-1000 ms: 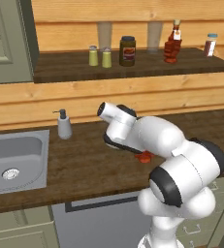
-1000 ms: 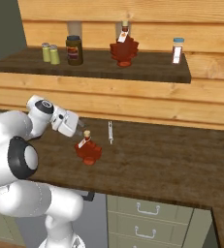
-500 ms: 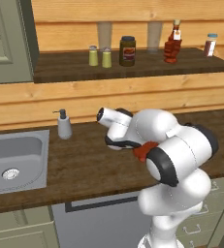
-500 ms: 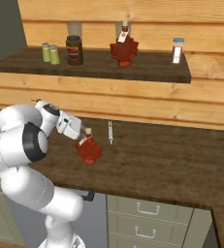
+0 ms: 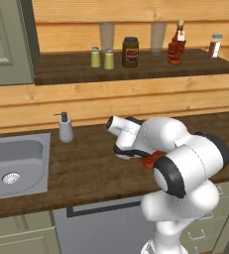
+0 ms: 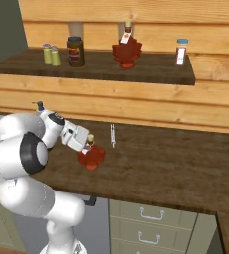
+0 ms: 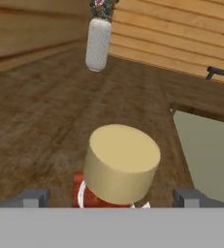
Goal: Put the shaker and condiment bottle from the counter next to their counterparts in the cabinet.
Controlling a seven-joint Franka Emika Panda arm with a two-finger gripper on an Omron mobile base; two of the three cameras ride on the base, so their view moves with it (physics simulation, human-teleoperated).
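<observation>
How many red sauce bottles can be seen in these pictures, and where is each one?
2. One condiment bottle stands on the counter, at the tool. Its twin bottle stands on the cabinet floor, right of the dark jar.

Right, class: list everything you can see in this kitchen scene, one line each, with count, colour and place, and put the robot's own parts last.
Shakers: two, yellow-green, side by side on the cabinet floor.
Jar: one, dark brown, right of the shakers.
Bottles: two, red with tan caps; one in the cabinet, one on the counter.
Reddish shaker: one, whitish cap, cabinet's right end.
Soap pump: one, grey, beside the sink.
Thin metal utensil: one, on the counter.
Vase: one, whitish, far along the counter.
Robot arm: one, white.
Tool: one, fingers either side of the counter bottle's cap.
</observation>
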